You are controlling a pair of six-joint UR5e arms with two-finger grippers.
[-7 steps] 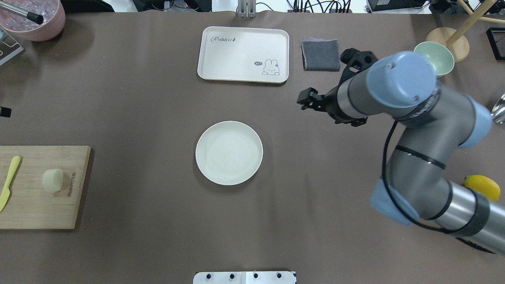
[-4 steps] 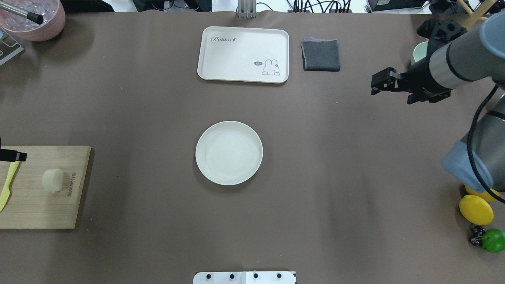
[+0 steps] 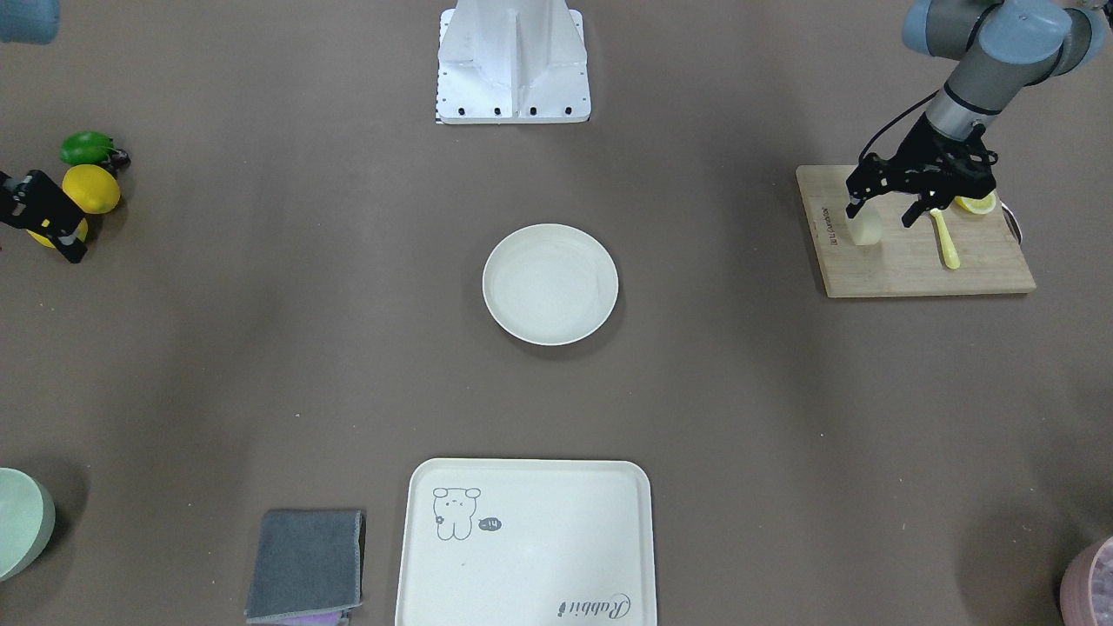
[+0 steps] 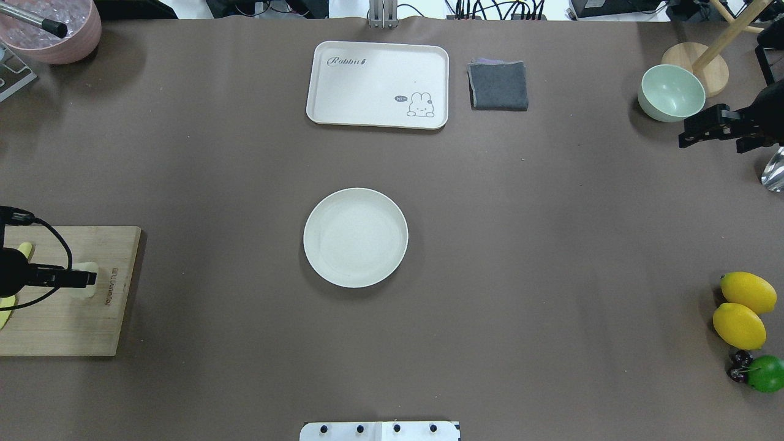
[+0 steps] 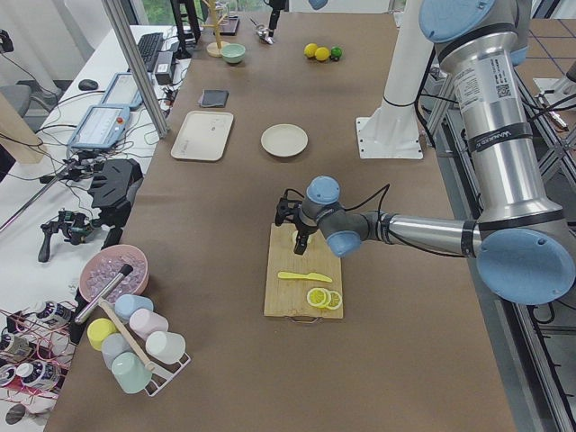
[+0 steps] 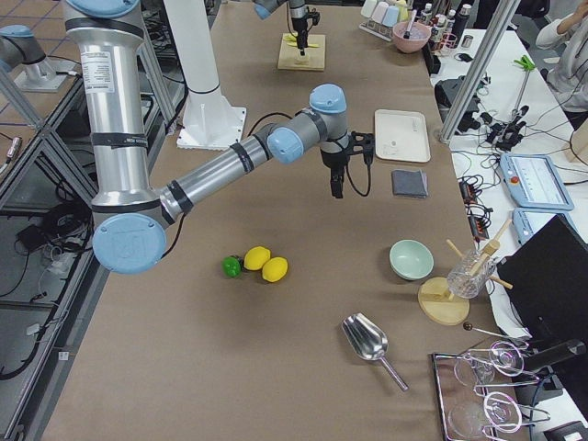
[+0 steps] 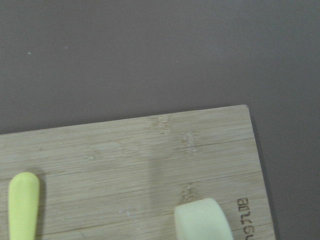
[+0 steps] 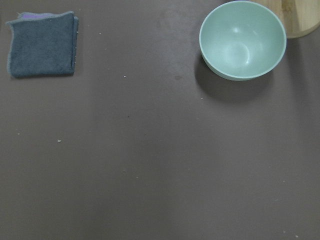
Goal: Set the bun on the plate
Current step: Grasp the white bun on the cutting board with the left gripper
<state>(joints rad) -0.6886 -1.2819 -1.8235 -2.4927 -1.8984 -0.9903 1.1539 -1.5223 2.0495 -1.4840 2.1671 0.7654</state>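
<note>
The bun (image 3: 864, 231) is a pale cream lump on the wooden cutting board (image 3: 913, 271) at the robot's left end of the table. It also shows at the bottom of the left wrist view (image 7: 202, 220). My left gripper (image 3: 880, 211) hangs open just over the bun, one finger at the bun's side, and hides most of it from overhead (image 4: 84, 290). The round cream plate (image 4: 355, 237) sits bare at the table's middle, far from the bun. My right gripper (image 4: 692, 136) is open with nothing in it, near the pale green bowl (image 4: 672, 92).
A yellow knife (image 3: 946, 243) and lemon slices (image 3: 976, 204) share the board. At the back stand a cream tray (image 4: 377, 84) and a grey cloth (image 4: 498, 86). Two lemons (image 4: 744, 309) and a lime (image 4: 765, 373) lie at the right edge. A pink bowl (image 4: 52, 27) is at the far left.
My right arm has swung from the table's middle back to the right edge, uncovering the bowl and the fruit. My left gripper has come in over the board and now sits above the bun.
</note>
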